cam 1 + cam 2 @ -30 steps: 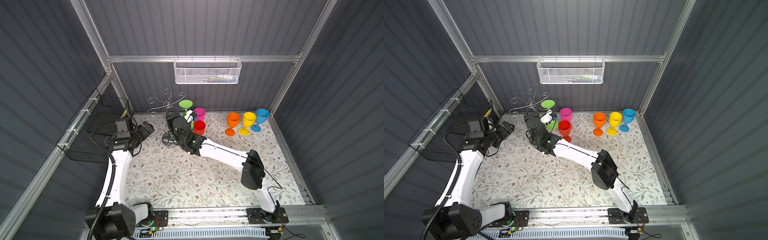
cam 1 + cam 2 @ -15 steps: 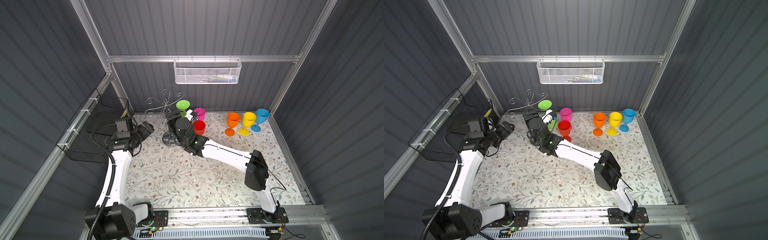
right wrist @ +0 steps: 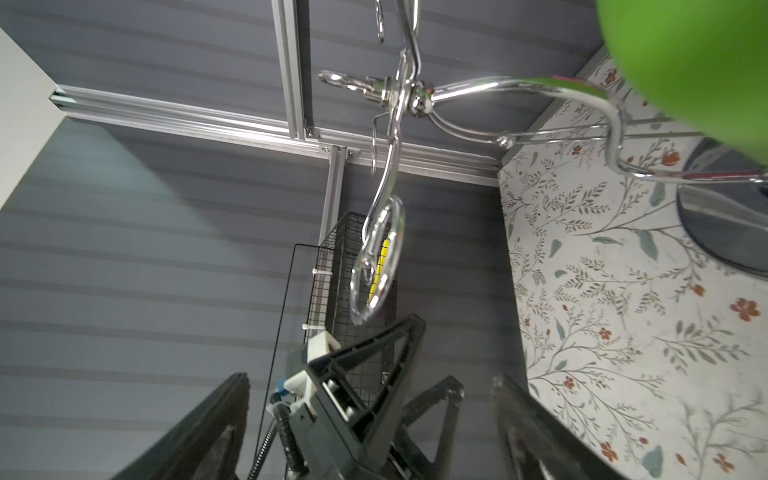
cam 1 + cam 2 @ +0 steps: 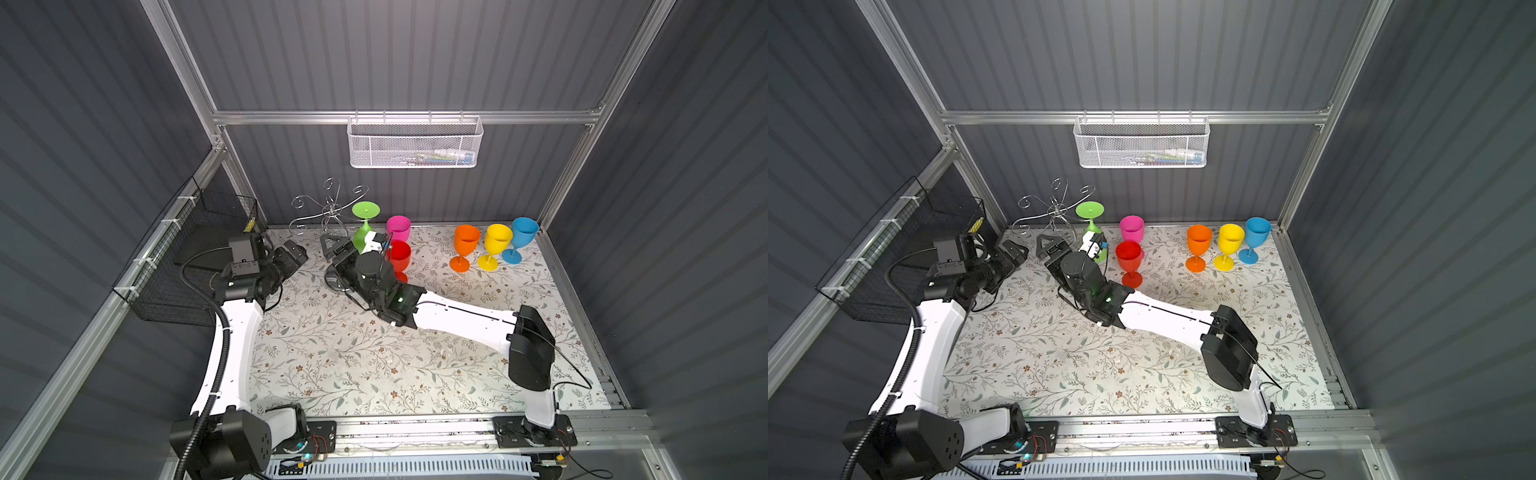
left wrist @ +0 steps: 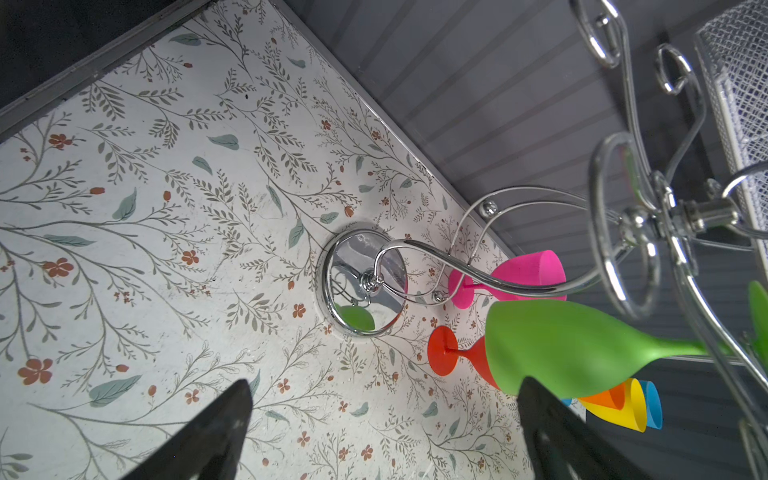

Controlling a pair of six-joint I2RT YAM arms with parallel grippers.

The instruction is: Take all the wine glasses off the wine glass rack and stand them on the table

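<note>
The wine glass rack [image 4: 329,210] is a chrome wire stand at the back left, with its round base [image 5: 361,286] on the floral mat. A green wine glass [image 4: 362,239] hangs upside down from one curled arm, also seen as the green wine glass [image 5: 561,345] in the left wrist view. My right gripper [image 4: 337,247] is open right beside the bowl, at the rack's stem, with nothing between its fingers; the green wine glass [image 3: 685,54] lies outside them. My left gripper [image 4: 297,254] is open and empty, left of the rack and pointing at it.
Pink [image 4: 398,227] and red [image 4: 400,255] glasses stand just right of the rack. Orange [image 4: 466,241], yellow [image 4: 497,239] and blue [image 4: 524,232] glasses stand at the back right. A black wire basket [image 4: 195,257] hangs on the left wall, a white mesh basket [image 4: 415,145] on the back wall.
My right gripper's jaws have opened wide and the gripper has drawn back toward the front. The green glass still hangs on the rack. The left arm has not moved.
</note>
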